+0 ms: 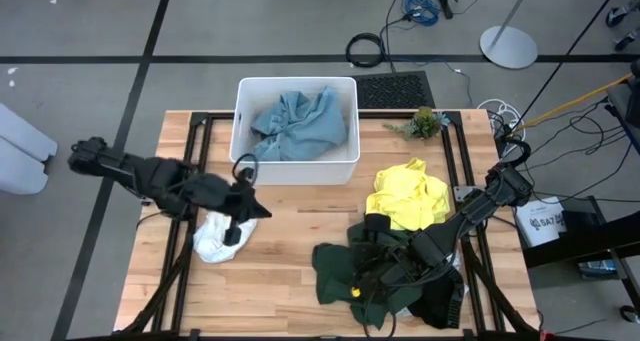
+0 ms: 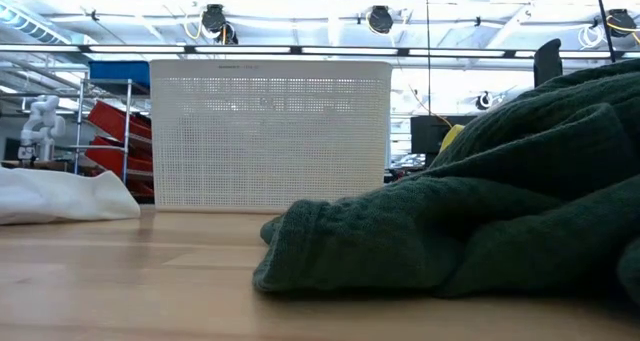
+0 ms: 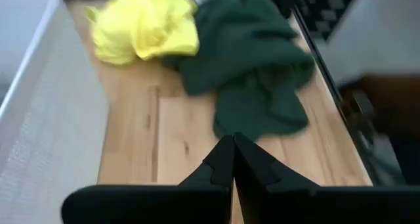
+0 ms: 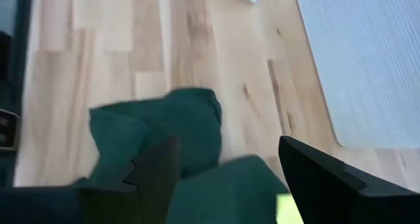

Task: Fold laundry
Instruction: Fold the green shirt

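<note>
Evidently the laundry lies scattered over the counter (image 1: 290,281): a dark green garment (image 1: 360,271) at lower centre-right of the high view, a yellow one (image 1: 408,196) just above it, a small white cloth (image 1: 215,236) at lower left, a light blue piece (image 1: 298,121) bunched inside the white tub (image 1: 240,121); all look soft, light and limp, likely to sag and drape when lifted, so an outer edge or corner seems the best hold; the right tool (image 4: 226,161) hangs over the green heap, fingers apart, holding nothing; the left tool (image 3: 233,165) sits pressed together and empty above the white cloth; much of the green garment's shape is buried in its own folds, and black cloth beneath it is hard to separate.
</note>
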Controlling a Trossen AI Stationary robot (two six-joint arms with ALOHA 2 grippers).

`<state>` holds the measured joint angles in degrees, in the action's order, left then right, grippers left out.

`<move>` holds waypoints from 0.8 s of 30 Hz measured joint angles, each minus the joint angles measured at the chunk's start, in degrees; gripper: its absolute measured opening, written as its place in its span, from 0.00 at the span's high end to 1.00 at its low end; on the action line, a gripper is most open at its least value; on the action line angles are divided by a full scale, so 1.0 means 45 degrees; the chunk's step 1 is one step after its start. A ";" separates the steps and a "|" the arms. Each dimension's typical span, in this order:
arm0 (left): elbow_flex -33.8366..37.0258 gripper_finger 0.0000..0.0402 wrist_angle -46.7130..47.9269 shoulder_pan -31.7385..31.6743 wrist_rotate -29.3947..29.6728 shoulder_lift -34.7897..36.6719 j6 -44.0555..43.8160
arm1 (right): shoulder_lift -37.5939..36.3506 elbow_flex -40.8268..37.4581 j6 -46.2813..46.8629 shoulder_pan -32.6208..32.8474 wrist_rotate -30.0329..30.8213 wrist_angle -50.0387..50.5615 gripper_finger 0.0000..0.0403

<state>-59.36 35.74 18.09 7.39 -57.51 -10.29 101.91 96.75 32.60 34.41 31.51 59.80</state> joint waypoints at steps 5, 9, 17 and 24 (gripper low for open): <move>0.2457 0.97 -0.3736 0.0562 0.0501 0.0573 -0.0286 | 0.0000 0.0000 0.0325 0.0005 -0.0035 -0.0264 0.39; 0.3718 0.97 -0.6235 0.0934 0.0141 0.0385 0.0569 | 0.0000 0.0000 0.2208 0.0076 -0.0820 0.0527 0.39; 0.4302 0.97 -0.8100 0.1095 -0.0842 -0.1066 0.0375 | 0.0052 0.0000 0.6262 0.0209 -0.1419 0.2657 0.39; 0.3892 0.97 -0.9778 0.0711 0.0144 -0.1772 0.2630 | 0.0087 0.0000 0.6603 0.0185 -0.0851 0.1724 0.39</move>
<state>-41.84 -8.26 21.29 8.04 -65.49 1.55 102.30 96.75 62.31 35.24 27.68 67.56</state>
